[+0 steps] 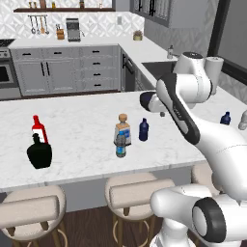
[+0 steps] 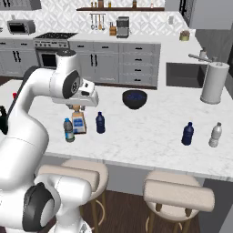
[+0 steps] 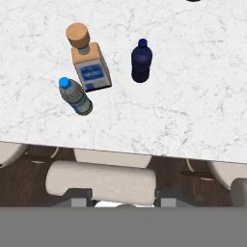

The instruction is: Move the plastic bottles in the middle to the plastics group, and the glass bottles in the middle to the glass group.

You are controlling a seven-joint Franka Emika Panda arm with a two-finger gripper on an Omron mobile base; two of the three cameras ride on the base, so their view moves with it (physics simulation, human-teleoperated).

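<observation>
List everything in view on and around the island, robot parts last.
cork-stoppered bottle: 1, clear with tan cork, mid counter
clear bottle: 1, greyish with blue cap, beside it
dark blue bottle: 1, mid counter
red bottle: 1, white label, left end
black bottle: 1, squat, in front of the red one
plastics pair: 2, dark blue and whitish, right end
bowl: 1, dark blue, far side
paper towel roll: 1, white, by the sink
stools: beige, under the counter
gripper: 1, dark fingertips, above the counter

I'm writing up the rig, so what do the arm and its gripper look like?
The arm is glossy white, built of rounded tubular links with dark joint bands and round dark caps. The gripper has two small dark grey finger tips. No cables show.
</observation>
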